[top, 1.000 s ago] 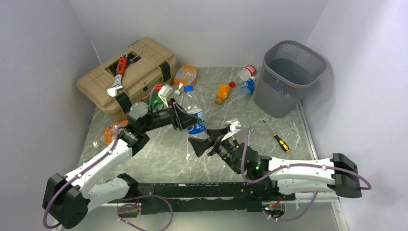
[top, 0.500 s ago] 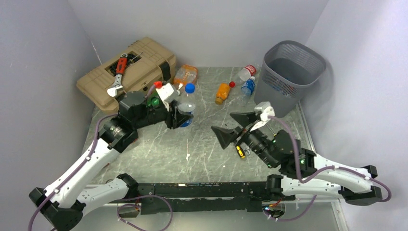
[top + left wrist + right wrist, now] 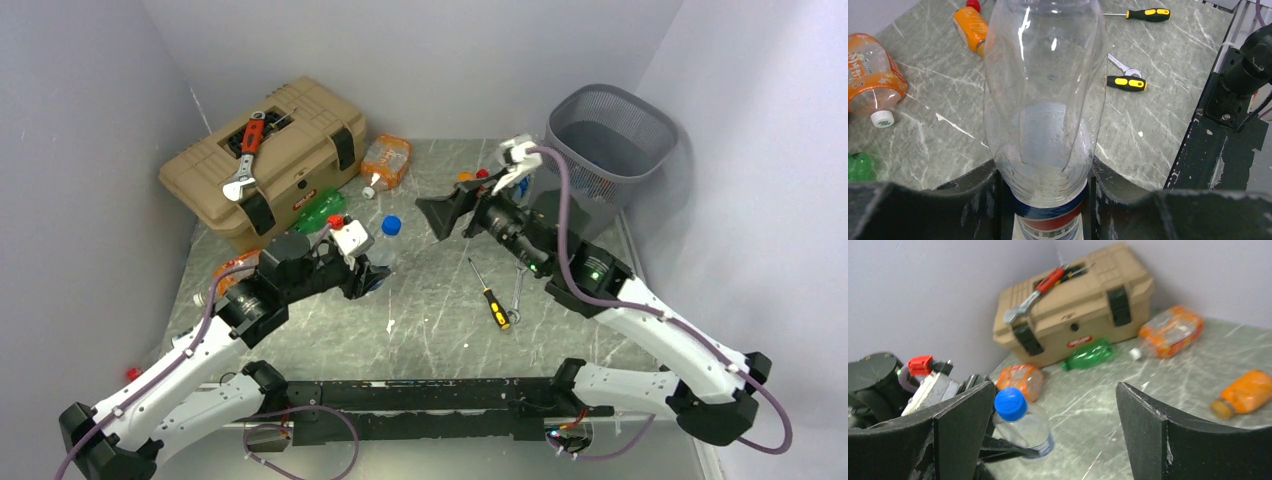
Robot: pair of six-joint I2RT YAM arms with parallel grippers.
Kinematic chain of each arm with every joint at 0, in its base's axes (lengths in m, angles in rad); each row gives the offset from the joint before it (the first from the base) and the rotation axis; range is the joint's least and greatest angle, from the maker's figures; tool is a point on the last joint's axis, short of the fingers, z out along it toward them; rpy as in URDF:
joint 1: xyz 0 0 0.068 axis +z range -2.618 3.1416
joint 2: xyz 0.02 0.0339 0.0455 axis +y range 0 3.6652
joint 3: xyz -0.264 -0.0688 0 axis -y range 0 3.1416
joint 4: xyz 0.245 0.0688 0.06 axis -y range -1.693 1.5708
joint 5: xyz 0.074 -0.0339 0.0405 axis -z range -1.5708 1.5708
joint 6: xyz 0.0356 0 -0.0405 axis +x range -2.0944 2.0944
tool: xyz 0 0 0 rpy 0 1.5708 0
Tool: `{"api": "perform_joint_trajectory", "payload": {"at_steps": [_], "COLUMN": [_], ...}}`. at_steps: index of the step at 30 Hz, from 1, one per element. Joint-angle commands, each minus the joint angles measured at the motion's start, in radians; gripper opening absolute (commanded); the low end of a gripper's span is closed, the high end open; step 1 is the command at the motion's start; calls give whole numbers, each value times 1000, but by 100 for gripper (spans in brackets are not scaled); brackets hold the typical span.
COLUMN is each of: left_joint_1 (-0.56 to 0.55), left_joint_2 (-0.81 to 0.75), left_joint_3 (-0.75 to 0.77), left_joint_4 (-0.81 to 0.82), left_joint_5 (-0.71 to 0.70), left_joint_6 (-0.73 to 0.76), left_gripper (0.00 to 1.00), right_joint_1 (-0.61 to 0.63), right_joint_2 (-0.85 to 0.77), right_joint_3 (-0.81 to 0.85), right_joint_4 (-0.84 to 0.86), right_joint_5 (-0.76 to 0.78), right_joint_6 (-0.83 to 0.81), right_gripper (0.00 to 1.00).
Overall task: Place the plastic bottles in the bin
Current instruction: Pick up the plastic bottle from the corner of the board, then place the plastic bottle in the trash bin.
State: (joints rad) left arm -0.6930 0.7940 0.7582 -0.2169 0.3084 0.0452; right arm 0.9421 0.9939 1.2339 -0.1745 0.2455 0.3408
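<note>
The left end effector [image 3: 1047,197] is pinching the clear blue-capped bottle [image 3: 1045,95] low on its body, at the blue label; the bottle is upright across the fingers, cap up. The right end effector [image 3: 478,190] is hanging spread wide, gripping nothing, and facing that bottle across the worktop [image 3: 430,320]; the grey mesh bin [image 3: 655,118] is standing just behind it, to its right; a small orange bottle [image 3: 1245,392] is lying ahead of it on its right side; a yellow-handled screwdriver [image 3: 491,298] is lying nearer the bases than the right end effector.
</note>
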Motion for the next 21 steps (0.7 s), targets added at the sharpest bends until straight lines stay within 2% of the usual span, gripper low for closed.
{"api": "perform_joint_trajectory", "payload": {"at_steps": [1,8,16,21], "left_joint_1": [-34,-49,-62,-67], "left_joint_2": [-12,-17,-29,-30], "left_joint_3": [31,35,33,33], "left_joint_4": [62,53,53,51], "left_joint_5": [-42,-53,-82,-85], "left_joint_6": [27,27,31,33], "left_gripper": [18,18,17,16], "right_joint_1": [-20,-20,-20,-19], "right_joint_2": [42,128,189,206], "right_joint_3": [0,-12,-19,-35], "right_joint_4": [80,160,161,170], "right_joint_5": [-282,-371,-373,-368], "right_joint_6": [110,152,171,183], "right_gripper": [93,85,63,58]}}
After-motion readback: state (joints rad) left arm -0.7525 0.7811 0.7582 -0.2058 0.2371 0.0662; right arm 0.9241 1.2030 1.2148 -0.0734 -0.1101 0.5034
